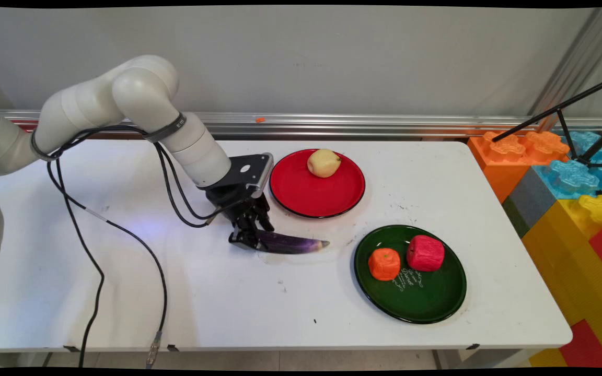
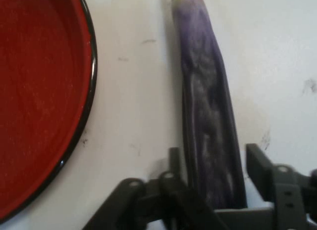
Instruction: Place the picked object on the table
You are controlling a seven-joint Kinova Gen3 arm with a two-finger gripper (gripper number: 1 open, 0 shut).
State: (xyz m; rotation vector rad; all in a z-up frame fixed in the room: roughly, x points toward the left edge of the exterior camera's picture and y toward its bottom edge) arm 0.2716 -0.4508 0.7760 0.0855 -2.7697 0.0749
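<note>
A long purple eggplant [image 1: 293, 244] lies on the white table [image 1: 123, 292], its pale tip pointing right toward the green plate. My gripper [image 1: 247, 237] is down at its thick left end. In the hand view the gripper [image 2: 215, 160] straddles the eggplant [image 2: 205, 106], with one fingertip pressed against each side, shut on it. The eggplant still appears to rest on the table.
A red plate [image 1: 301, 201] with a yellowish apple [image 1: 324, 163] sits just behind and right of the gripper; its rim [image 2: 88, 91] shows in the hand view. A green plate [image 1: 426, 303] at the right holds an orange fruit [image 1: 384, 263] and a red fruit [image 1: 425, 253]. Big toy blocks [image 1: 567, 198] border the table's right end.
</note>
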